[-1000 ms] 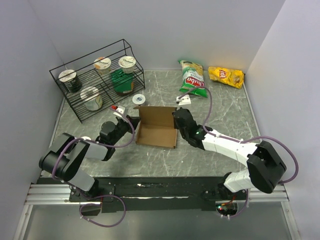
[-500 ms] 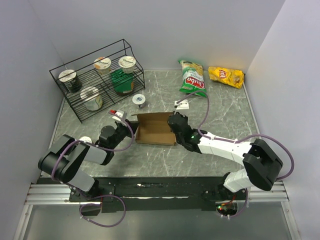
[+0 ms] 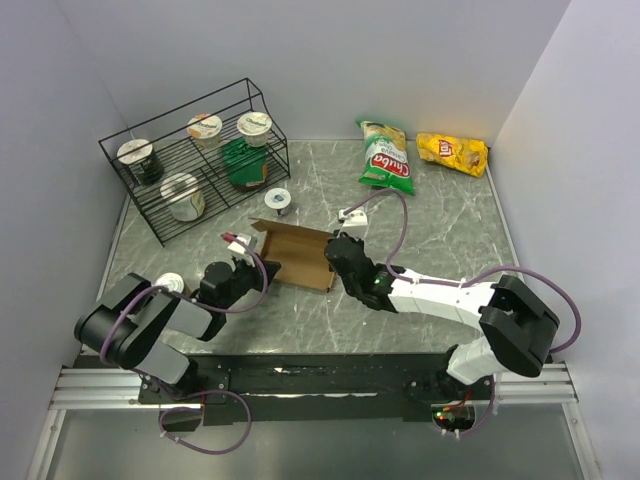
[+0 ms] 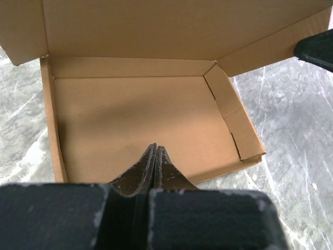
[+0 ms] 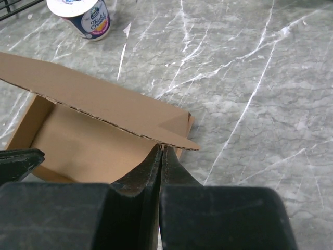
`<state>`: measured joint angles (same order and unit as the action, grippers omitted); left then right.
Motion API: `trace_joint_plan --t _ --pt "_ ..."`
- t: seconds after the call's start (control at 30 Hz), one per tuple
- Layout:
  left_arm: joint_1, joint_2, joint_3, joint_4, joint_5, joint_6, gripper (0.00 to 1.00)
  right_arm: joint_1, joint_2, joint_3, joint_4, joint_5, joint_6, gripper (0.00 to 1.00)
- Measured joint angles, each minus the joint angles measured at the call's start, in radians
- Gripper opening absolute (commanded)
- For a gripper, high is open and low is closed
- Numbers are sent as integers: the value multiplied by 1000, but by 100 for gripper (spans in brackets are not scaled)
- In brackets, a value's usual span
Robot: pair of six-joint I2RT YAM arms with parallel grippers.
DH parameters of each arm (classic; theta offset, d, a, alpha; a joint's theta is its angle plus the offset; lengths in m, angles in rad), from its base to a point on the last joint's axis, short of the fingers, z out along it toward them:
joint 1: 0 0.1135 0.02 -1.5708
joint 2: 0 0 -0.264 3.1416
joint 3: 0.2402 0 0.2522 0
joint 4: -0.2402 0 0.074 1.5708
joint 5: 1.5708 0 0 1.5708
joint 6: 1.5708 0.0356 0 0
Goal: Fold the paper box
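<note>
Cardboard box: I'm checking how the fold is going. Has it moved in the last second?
Yes. The cardboard box has slid left, toward the wire rack, and its back flap now leans over its base.

Lay's logo, yellow chip bag (image 3: 452, 152); rest unreadable.
</note>
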<state>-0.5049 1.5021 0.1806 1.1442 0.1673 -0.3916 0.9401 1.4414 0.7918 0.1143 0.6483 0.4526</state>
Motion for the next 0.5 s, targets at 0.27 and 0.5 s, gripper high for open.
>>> trace_joint_plan --t 0.27,0.5 --pt "14 -192 0 -122 -16 3 64 -5 -20 -56 92 -21 -136 0" --pt "144 -417 11 -285 27 -15 94 -113 -66 -111 172 -204 -318 0"
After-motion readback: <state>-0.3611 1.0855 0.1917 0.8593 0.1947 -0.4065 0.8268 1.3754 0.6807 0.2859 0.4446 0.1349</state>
